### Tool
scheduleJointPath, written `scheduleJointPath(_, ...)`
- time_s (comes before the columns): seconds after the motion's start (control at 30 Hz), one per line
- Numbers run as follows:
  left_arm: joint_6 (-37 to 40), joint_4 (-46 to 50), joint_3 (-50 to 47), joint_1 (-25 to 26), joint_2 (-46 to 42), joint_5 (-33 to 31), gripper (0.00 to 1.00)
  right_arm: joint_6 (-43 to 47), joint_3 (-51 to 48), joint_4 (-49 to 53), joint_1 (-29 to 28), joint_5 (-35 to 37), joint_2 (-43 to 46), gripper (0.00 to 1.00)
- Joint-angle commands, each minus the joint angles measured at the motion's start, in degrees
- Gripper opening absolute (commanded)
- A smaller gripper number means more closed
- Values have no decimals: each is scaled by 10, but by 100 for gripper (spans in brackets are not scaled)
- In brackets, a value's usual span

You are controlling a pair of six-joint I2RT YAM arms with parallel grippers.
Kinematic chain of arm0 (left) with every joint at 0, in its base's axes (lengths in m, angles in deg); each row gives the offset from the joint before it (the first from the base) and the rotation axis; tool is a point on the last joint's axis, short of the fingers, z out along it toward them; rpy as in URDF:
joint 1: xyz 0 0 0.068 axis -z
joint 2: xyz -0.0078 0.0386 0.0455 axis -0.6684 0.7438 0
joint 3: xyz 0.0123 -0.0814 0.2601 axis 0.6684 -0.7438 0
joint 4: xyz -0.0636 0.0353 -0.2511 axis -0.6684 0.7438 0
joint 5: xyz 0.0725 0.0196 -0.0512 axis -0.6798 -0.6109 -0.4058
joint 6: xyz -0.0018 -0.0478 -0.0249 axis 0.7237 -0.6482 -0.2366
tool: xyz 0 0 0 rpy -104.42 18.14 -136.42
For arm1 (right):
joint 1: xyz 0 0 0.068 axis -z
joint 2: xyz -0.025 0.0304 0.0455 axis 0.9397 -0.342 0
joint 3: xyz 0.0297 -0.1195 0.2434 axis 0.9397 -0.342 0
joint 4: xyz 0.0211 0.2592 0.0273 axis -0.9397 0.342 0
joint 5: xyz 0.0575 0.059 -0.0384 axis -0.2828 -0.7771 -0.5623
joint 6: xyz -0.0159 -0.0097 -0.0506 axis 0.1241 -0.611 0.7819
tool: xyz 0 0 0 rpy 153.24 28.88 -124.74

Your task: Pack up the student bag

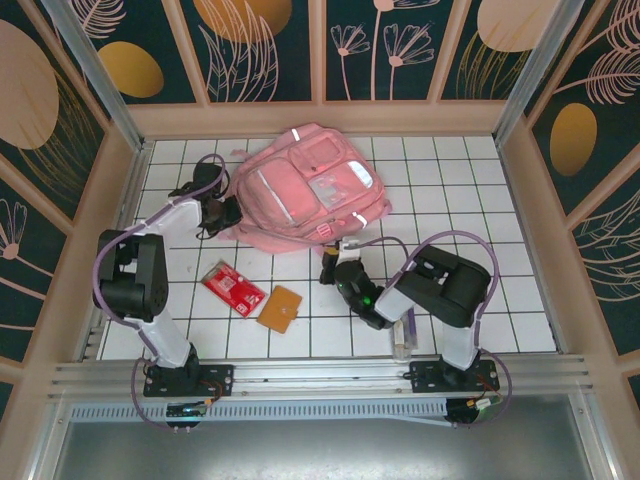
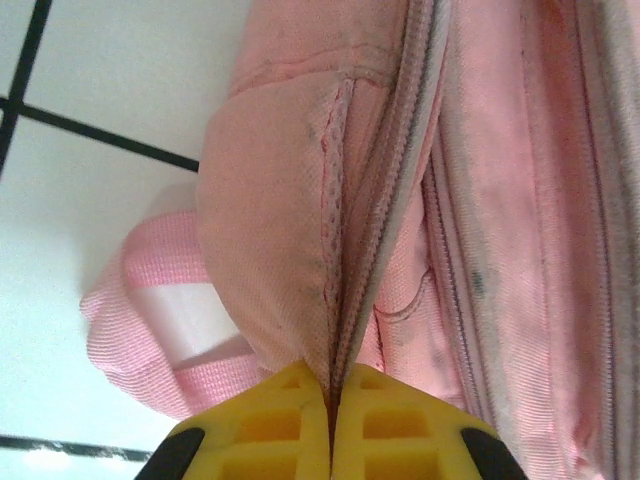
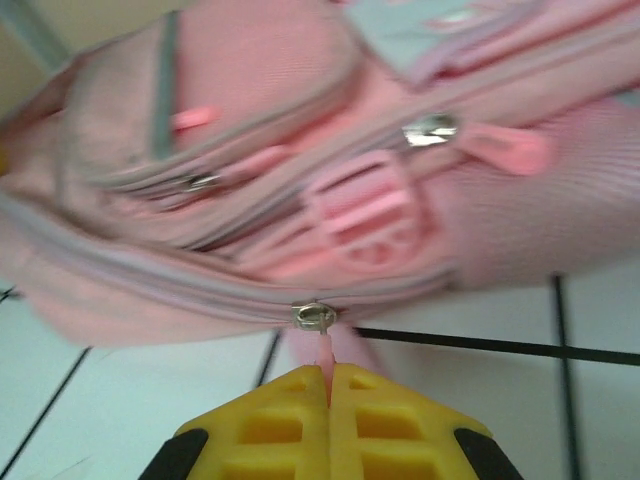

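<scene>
The student bag [image 1: 300,180] is a big pink backpack lying flat at the back middle of the tiled table. My left gripper [image 1: 228,213] is at the bag's left edge. In the left wrist view its yellow fingers [image 2: 270,425] are shut on a fold of pink fabric [image 2: 290,200] beside a zipper seam [image 2: 395,180]. My right gripper [image 1: 343,252] is at the bag's near edge. In the right wrist view it [image 3: 329,378] is shut on a pink zipper pull [image 3: 325,352] that hangs from a silver slider [image 3: 313,315] on the bag's side zipper.
A red flat packet [image 1: 232,288] and an orange-brown card-like pad [image 1: 280,308] lie on the tiles in front of the bag, between the arms. A slim stick-like object [image 1: 403,335] lies under the right arm. Wooden walls [image 1: 135,200] enclose the table.
</scene>
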Motion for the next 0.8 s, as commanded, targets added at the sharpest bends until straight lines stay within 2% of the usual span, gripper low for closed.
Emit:
scheduleJointPath(0.0, 76, 3, 27, -17, 9, -40, 0, -72, -4, 49, 22, 90, 20, 0)
scheduleJointPath(0.2, 125, -6, 27, -17, 12, -13, 0, -36, -10, 24, 51, 63, 23, 0)
scheduleJointPath(0.43, 158, -25, 20, -17, 17, -18, 0, -90, -35, 16, 98, 38, 24, 0)
scheduleJointPath(0.53, 167, -22, 28, -17, 21, -14, 0, -97, -49, -25, 122, 2, 13, 0)
scheduleJointPath(0.6, 167, -19, 33, -16, 20, 2, 0, -98, -57, -44, 127, 6, 14, 0)
scheduleJointPath(0.63, 162, -17, 34, -17, 17, 11, 0, -88, -60, -53, 128, 2, 17, 5)
scheduleJointPath(0.67, 153, -14, 35, -17, 12, 33, 6, -72, -63, -66, 128, -9, 22, 11)
scheduleJointPath(0.7, 143, -13, 33, -17, 4, 59, 22, -51, -66, -84, 129, -27, 30, 17)
scheduleJointPath(0.73, 133, -13, 29, -16, -6, 80, 33, -33, -67, -95, 129, -50, 39, 21)
scheduleJointPath(0.77, 122, -15, 23, -15, -20, 104, 39, -20, -67, -98, 129, -75, 52, 25)
